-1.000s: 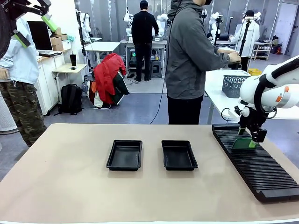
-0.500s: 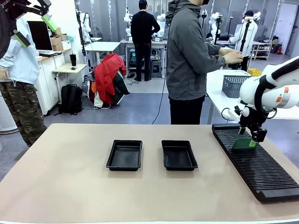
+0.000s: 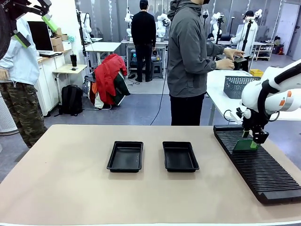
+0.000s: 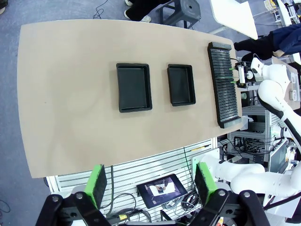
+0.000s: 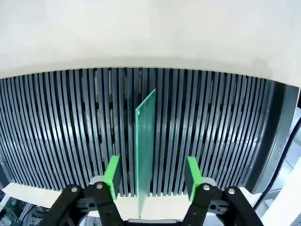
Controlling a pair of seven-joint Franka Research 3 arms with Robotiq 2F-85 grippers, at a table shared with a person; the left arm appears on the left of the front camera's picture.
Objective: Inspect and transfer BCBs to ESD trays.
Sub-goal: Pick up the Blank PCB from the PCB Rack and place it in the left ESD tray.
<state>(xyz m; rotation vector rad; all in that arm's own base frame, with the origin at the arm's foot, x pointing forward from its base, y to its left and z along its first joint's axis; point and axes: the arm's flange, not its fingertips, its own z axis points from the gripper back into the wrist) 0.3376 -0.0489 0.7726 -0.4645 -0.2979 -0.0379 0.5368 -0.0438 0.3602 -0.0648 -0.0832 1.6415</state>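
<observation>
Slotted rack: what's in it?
One green BCB stands on edge in a rack slot, inside the open right pincer. Its lower edge is hidden in the slot.

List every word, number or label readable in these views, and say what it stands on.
No text is readable in any view.
Tablet screen in the left wrist view: too small to read.
Green board and slotted rack: no print visible.

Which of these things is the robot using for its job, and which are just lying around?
For the job: green board, standing in the slotted rack; two black trays; right hand, open either side of the board.
Just lying about: wire basket, red jacket, black backpack.
</observation>
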